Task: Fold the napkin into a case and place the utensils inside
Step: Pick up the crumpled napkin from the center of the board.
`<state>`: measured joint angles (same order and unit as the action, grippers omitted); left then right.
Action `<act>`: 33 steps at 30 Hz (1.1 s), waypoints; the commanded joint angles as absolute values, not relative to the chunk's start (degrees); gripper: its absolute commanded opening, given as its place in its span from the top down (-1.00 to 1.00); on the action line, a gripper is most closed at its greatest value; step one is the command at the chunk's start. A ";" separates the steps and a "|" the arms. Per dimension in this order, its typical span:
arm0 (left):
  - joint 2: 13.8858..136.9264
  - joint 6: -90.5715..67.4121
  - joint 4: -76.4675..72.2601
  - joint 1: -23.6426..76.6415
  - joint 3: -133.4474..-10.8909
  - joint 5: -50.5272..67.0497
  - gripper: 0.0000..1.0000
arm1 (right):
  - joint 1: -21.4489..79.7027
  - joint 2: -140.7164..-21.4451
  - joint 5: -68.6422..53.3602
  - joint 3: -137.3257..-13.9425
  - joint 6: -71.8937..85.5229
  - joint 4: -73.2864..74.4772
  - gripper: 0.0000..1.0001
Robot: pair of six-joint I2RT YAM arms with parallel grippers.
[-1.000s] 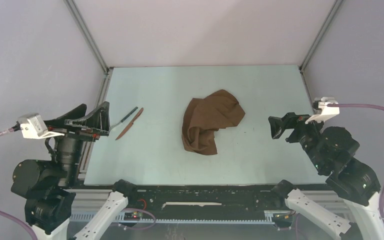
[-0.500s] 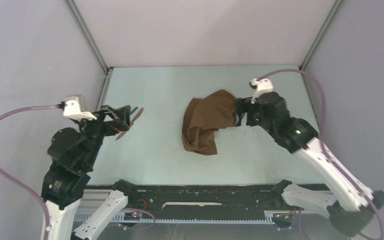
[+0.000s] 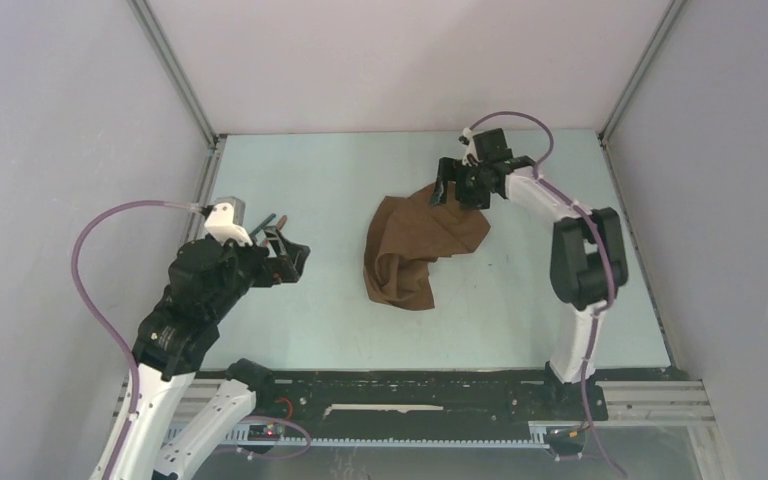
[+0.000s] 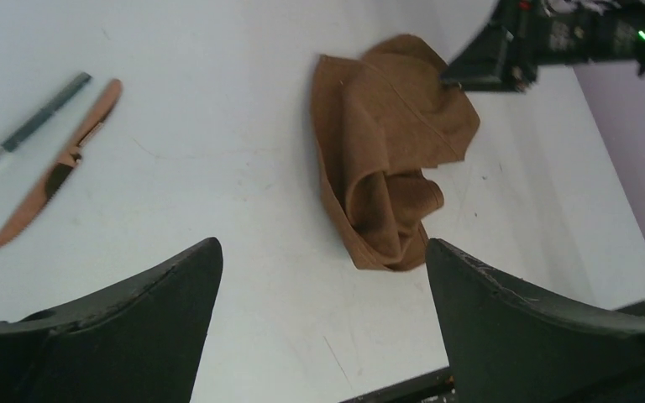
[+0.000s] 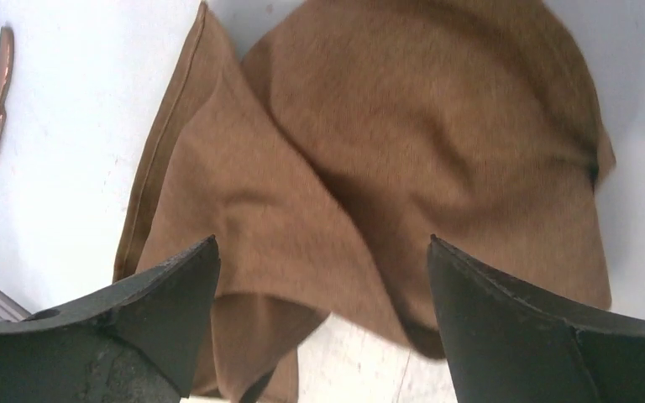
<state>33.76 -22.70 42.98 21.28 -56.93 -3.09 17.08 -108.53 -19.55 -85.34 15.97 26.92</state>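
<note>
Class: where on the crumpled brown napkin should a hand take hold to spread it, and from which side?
Probably the far tip of the napkin, pinched from above: it juts clear of the bunched near folds, and the open right hand hangs over it.

Napkin [image 3: 420, 245] at table [image 3: 330, 170] centre, 2 utensils [image 4: 55, 164] side by side well left

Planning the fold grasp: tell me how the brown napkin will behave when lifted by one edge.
The napkin lies crumpled in soft overlapping folds, so it will probably hang limp, not hold shape. It looks thin, so likely light. A pinch may catch several layers where folds overlap.
</note>
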 commanded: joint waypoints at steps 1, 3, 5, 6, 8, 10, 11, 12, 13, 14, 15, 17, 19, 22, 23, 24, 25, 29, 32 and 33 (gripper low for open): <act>33.55 -25.03 41.48 21.71 -54.94 3.16 -1.00 | 16.67 -116.76 -20.16 -97.61 15.18 30.98 -0.99; 32.91 -25.33 41.48 21.77 -53.82 3.14 -1.00 | 16.30 -119.96 -19.97 -101.01 14.95 33.12 -0.99; 32.03 -26.06 41.06 21.79 -52.26 3.59 -1.00 | 16.22 -121.30 -19.66 -101.97 15.26 33.48 -0.99; 31.68 -26.53 40.61 21.80 -51.43 4.17 -1.00 | 16.32 -121.72 -19.58 -101.83 15.41 33.56 -0.99; 31.47 -28.04 39.20 21.88 -49.26 6.08 -1.00 | 16.52 -122.04 -18.59 -100.94 16.26 34.36 -0.96; 32.03 -30.07 37.29 22.12 -46.69 7.90 -1.00 | 16.69 -121.72 -17.96 -98.57 17.53 34.26 -0.91; 32.66 -31.33 35.95 22.41 -45.16 8.63 -1.00 | 16.70 -121.46 -17.81 -97.01 18.11 33.66 -0.87; 33.43 -33.28 34.63 22.75 -43.66 9.41 -1.00 | 16.70 -120.88 -17.68 -94.83 18.82 32.66 -0.85; 34.27 -34.83 32.89 23.14 -42.35 10.28 -1.00 | 16.63 -120.03 -17.66 -92.46 19.61 31.32 -0.80; 35.46 -36.29 30.92 23.76 -40.93 11.29 -1.00 | 16.61 -119.00 -17.51 -89.90 20.50 29.91 -0.79; 36.75 -37.81 28.83 24.65 -39.68 12.18 -1.00 | 16.53 -117.56 -17.48 -86.82 21.35 27.96 -0.77; 39.91 -40.70 23.73 27.74 -37.33 12.60 -0.97 | 16.52 -114.17 -17.81 -80.43 22.94 24.05 -0.74; 43.89 -43.22 18.26 31.31 -35.81 11.27 -0.89 | 16.62 -110.41 -18.50 -74.01 24.26 20.41 -0.70; 51.59 -47.04 11.56 36.47 -33.97 6.85 -0.72 | 16.87 -104.20 -19.71 -63.14 27.36 15.55 -0.60; 53.84 -48.43 9.22 37.91 -32.95 5.69 -0.66 | 17.12 -102.27 -21.14 -59.27 29.00 13.29 -0.58; 55.99 -49.68 6.51 38.44 -31.97 4.62 -0.58 | 17.51 -100.48 -22.76 -55.67 30.66 10.90 -0.54; 58.11 -51.17 3.96 38.86 -30.99 4.01 -0.48 | 18.17 -98.34 -23.87 -51.63 32.36 8.00 -0.48; 65.79 -54.67 -3.98 38.89 -28.70 1.98 -0.18 | 23.81 -88.85 -24.10 -38.81 38.29 0.80 -0.43; 70.23 -55.06 -6.34 38.78 -29.27 1.39 0.04 | 30.19 -80.22 -22.74 -32.29 43.24 -1.32 -0.41; 71.14 -54.69 -6.63 38.76 -29.49 0.51 0.08 | 33.17 -76.89 -21.01 -30.85 44.58 -1.08 -0.41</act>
<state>68.47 -52.27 2.42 38.76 -28.53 4.23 25.10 -85.06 -22.85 -35.57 36.82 1.89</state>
